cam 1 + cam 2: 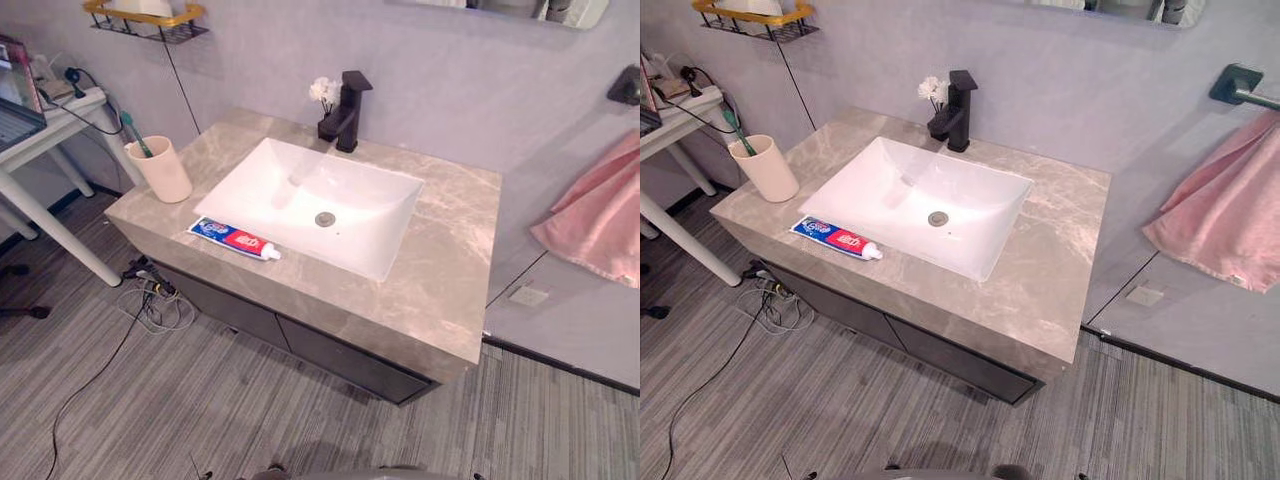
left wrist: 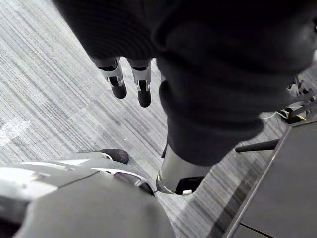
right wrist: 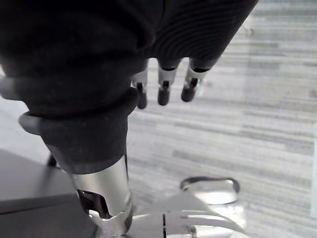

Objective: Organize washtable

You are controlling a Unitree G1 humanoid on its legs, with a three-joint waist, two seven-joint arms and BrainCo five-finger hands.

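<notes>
The toothpaste tube (image 1: 235,238) lies flat on the table (image 1: 450,260) by the near-left rim of the sink (image 1: 370,215), the cup (image 1: 164,172) with a toothbrush (image 1: 135,136) farther left. The left robot hand (image 2: 143,90) and right robot hand (image 3: 164,90) hang released, empty. Tidying seems unstarted; reaching for the tube looks next.

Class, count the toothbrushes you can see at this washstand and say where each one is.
1. A green-handled toothbrush stands tilted in the beige cup at the left end of the grey marble countertop. A shorter one could be hidden inside the cup.
</notes>
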